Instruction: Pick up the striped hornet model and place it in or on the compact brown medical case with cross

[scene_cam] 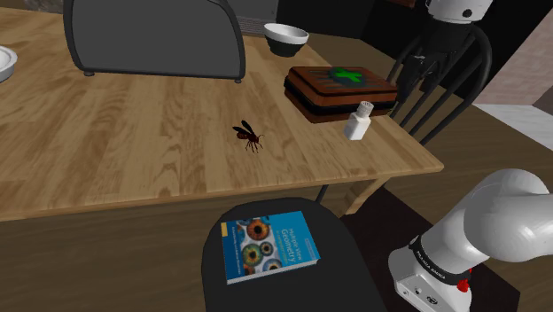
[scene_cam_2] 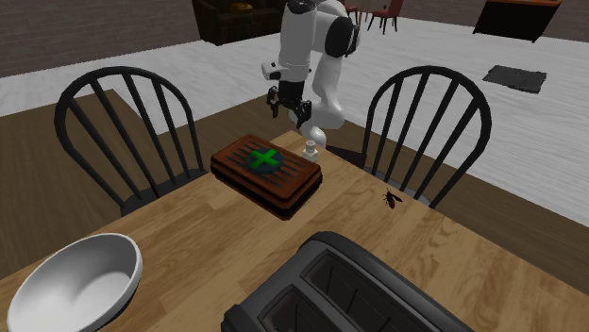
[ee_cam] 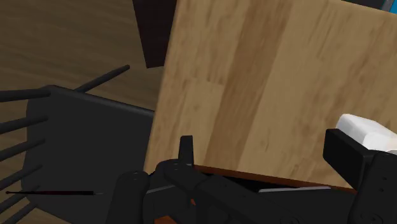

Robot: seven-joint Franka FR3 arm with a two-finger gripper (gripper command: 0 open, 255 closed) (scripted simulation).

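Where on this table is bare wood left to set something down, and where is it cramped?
The widest bare patch of the table is at the shoulder view's left, bordered by the toaster, the hornet and the near edge. A narrower strip runs between hornet and brown case. Crowded by the case: white bottle close beside it, bowl beyond.

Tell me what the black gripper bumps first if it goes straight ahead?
Probably the bare wooden tabletop, right beside the brown green-cross case and the small white bottle. The open gripper points down at it, though depth is hard to judge.
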